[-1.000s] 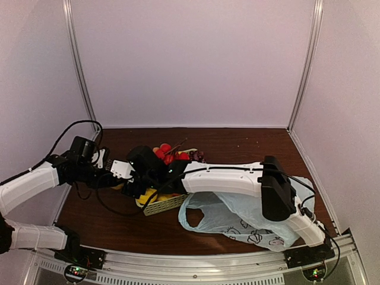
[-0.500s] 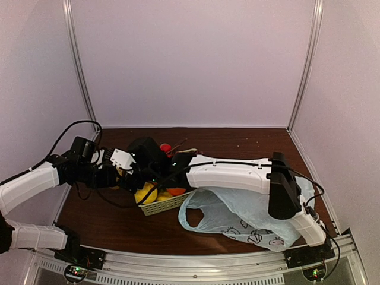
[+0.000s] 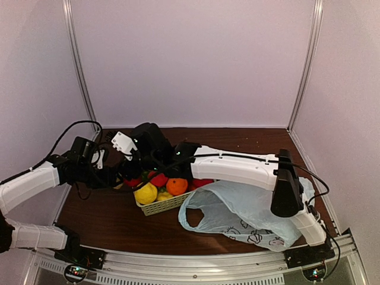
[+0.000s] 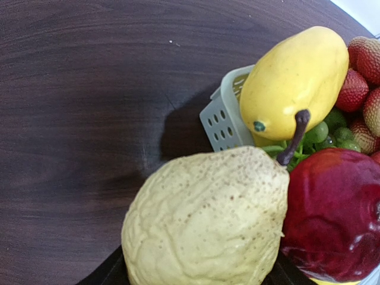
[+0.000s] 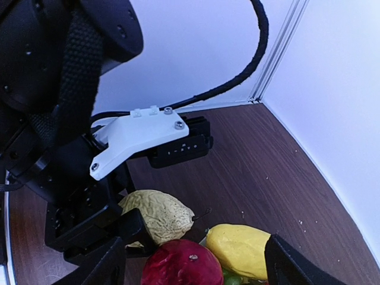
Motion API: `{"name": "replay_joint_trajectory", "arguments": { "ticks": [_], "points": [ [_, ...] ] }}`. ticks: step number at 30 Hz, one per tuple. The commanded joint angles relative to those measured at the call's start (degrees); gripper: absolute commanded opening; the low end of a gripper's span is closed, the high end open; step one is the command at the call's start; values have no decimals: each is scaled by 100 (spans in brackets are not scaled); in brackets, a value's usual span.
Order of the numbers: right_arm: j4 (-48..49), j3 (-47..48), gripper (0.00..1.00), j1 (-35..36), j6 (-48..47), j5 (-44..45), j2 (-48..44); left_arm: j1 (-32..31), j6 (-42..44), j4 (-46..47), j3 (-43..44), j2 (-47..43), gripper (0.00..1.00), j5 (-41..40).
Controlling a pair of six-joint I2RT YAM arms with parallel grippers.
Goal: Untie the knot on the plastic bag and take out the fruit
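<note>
The pale blue plastic bag (image 3: 255, 208) lies slack at the front right, its handle loop (image 3: 191, 218) open; no knot shows. My left gripper (image 4: 199, 274) is shut on a lumpy pale yellow fruit (image 4: 205, 219), held just left of the white basket (image 4: 224, 122); it also shows in the right wrist view (image 5: 159, 212). My right gripper (image 5: 199, 262) is open and empty above the basket, with a red apple (image 5: 181, 264) and a smooth yellow fruit (image 5: 240, 249) below it. In the top view the left gripper (image 3: 123, 175) and right gripper (image 3: 155, 169) sit close together at the basket (image 3: 169, 205).
The basket holds a yellow lemon-like fruit (image 3: 145, 193), an orange (image 3: 176, 186), strawberries (image 4: 356, 89) and green grapes (image 4: 323, 135). White walls and metal posts enclose the dark wooden table (image 3: 249, 145). The right arm (image 3: 237, 169) spans above the bag.
My right gripper has lifted higher over the basket, uncovering the yellow fruit and orange in it. The left arm has barely moved. The bag lies as before.
</note>
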Motion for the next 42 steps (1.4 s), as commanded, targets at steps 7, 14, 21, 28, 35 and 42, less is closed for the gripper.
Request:
{"name": "replay_joint_trajectory", "arguments": {
  "ticks": [7,14,21,28,35,42],
  "points": [
    [-580,465,79,-224,844,-342,431,24,88,26,116,23,55,73],
    [-742,626,81,-263,1039,-509,622,24,105,30,119,38,54,92],
    [-843,642,79,-277,1070,-596,718,24,106,29,132,38,55,89],
    [-912,642,66,-277,1001,-599,775,24,101,24,141,23,55,80],
    [-875,642,54,-274,878,-608,663,24,44,28,115,-10,55,44],
    [-944,604,52,-241,424,-386,484,24,-113,-53,124,-73,55,-194]
  ]
}}
